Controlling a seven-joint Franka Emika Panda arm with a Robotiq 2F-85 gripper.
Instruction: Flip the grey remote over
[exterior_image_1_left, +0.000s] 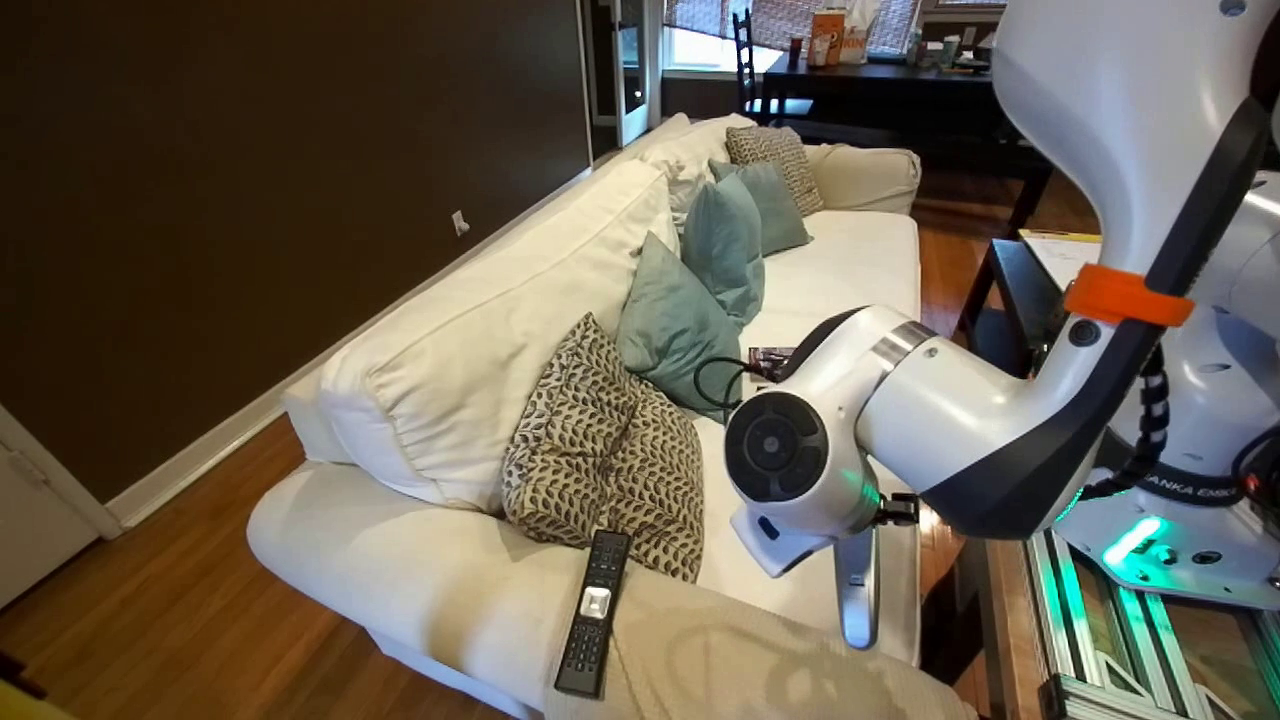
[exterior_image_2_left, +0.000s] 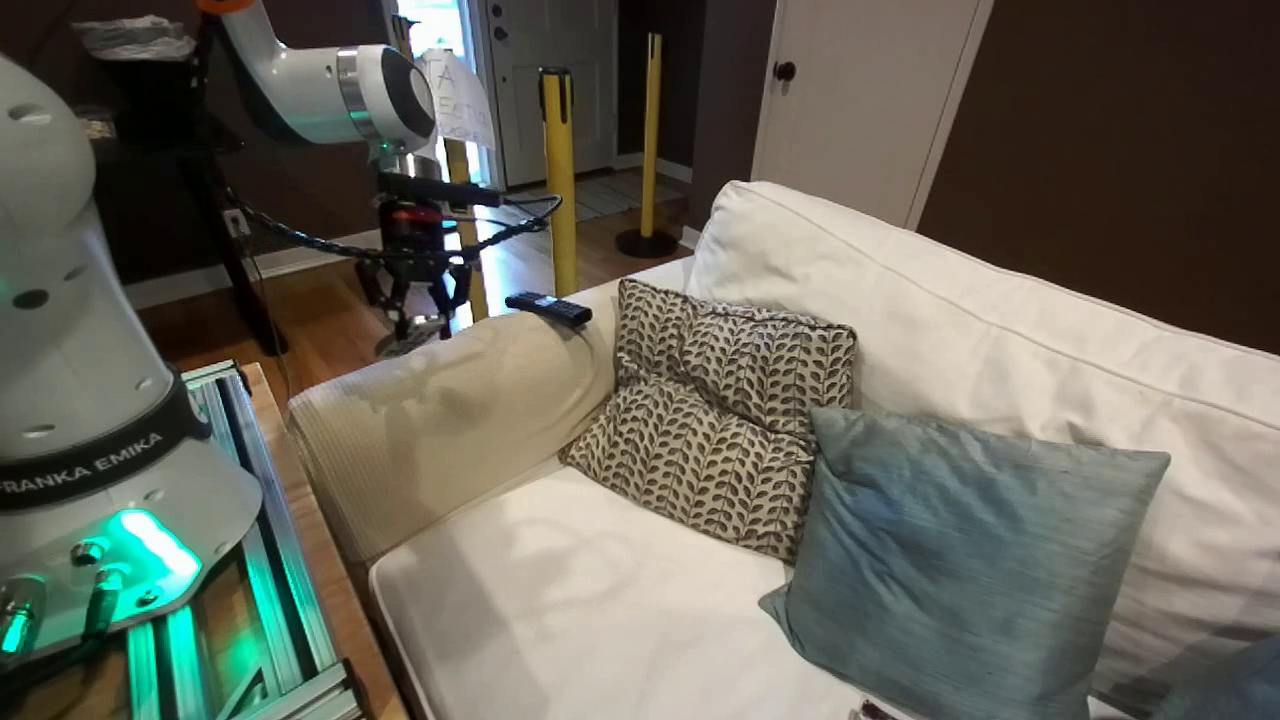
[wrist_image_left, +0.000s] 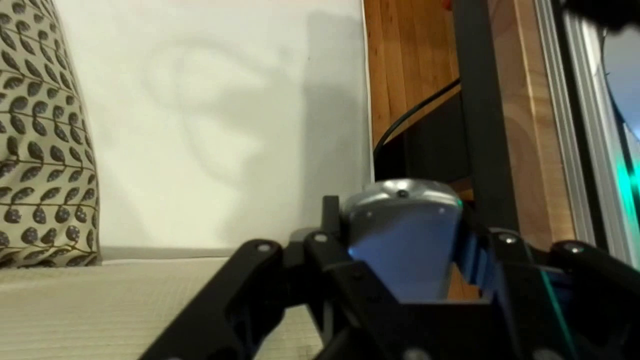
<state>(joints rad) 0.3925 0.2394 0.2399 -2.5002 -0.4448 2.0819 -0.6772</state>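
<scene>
"Brown walls (exterior_image_1_left: 250, 150) stand behind the white sofa (exterior_image_1_left: 510, 300); take the sofa arm (exterior_image_1_left: 380, 560) as our mark. How far along is the flip?"

"Midway, I'd judge. The grey remote (exterior_image_1_left: 858, 600) is in the gripper (exterior_image_2_left: 424, 325), its fingers (wrist_image_left: 330, 220) closed on the two sides. It seems to hang over the front part of the sofa arm."

"And the black remote (exterior_image_1_left: 592, 625)?"

"Farther back, lying on top of the sofa arm, and not ours to turn."

"Is the grey remote turned already?"

"I can't tell. The wrist view shows a smooth grey surface with no buttons I can make out, and the tilt is hard to read. The grasp is done; the turn I can't confirm."

"What's left, then?"

"Probably finishing the turn, if need be, then lowering it onto the sofa arm and letting go. Release isn't done yet."
</scene>
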